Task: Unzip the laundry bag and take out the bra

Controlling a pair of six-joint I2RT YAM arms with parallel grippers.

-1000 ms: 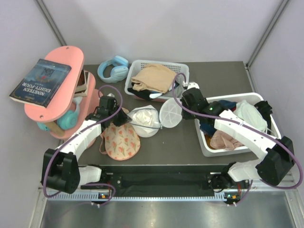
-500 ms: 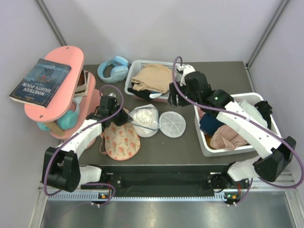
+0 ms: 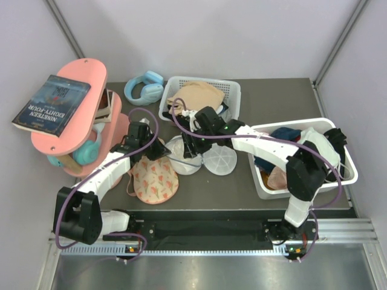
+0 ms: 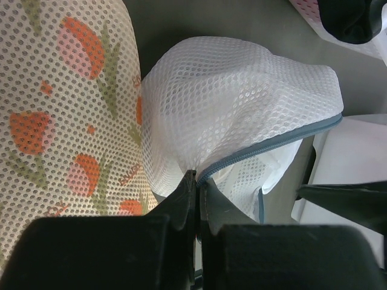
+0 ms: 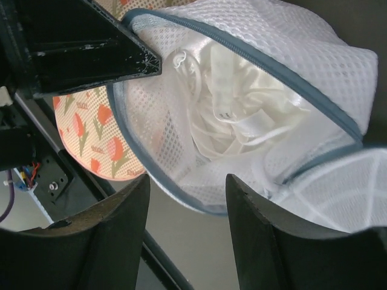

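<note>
Nearest me, a tulip-print mesh pouch lies flat on the table, against the left side of the laundry bag. My left gripper pinches the bag's zip rim. The bag's mouth gapes rightward, with white satin fabric inside. The right gripper hangs over it, fingers spread.

Left arm reaches forward, its left end effector clamped on the bag. Right arm stretches leftward across the middle, right end effector spread wide.
</note>
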